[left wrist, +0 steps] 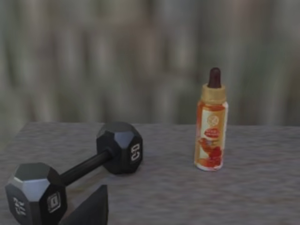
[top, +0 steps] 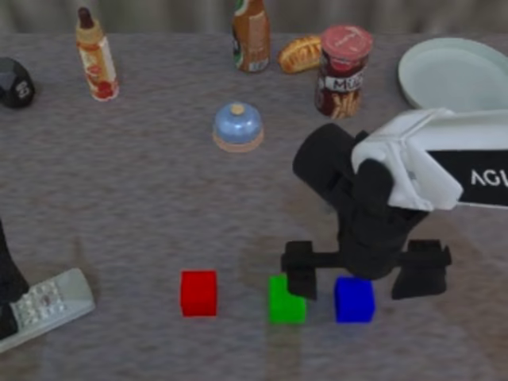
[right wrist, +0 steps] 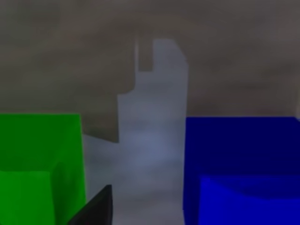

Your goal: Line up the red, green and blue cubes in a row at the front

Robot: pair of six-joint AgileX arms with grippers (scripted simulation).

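Observation:
Near the table's front edge the red cube [top: 198,293], green cube [top: 286,300] and blue cube [top: 354,300] sit in a row, red at the left. The gap from red to green is wider than the gap from green to blue. My right gripper [top: 359,278] hovers open over the blue cube, one finger above the green cube's corner and the other to the right of the blue cube. The right wrist view shows the green cube [right wrist: 40,168], the blue cube [right wrist: 241,168] and one dark fingertip [right wrist: 96,208] beside the green one. My left gripper [left wrist: 150,218] is parked at the left edge, open and holding nothing.
A remote [top: 44,305] lies at the front left. A blue bell [top: 238,127] stands mid-table. Along the back are a dumbbell [top: 14,82], a dropper bottle [top: 97,55], a sauce bottle [top: 251,36], bread [top: 300,54], a snack can [top: 343,70] and a white plate [top: 452,73].

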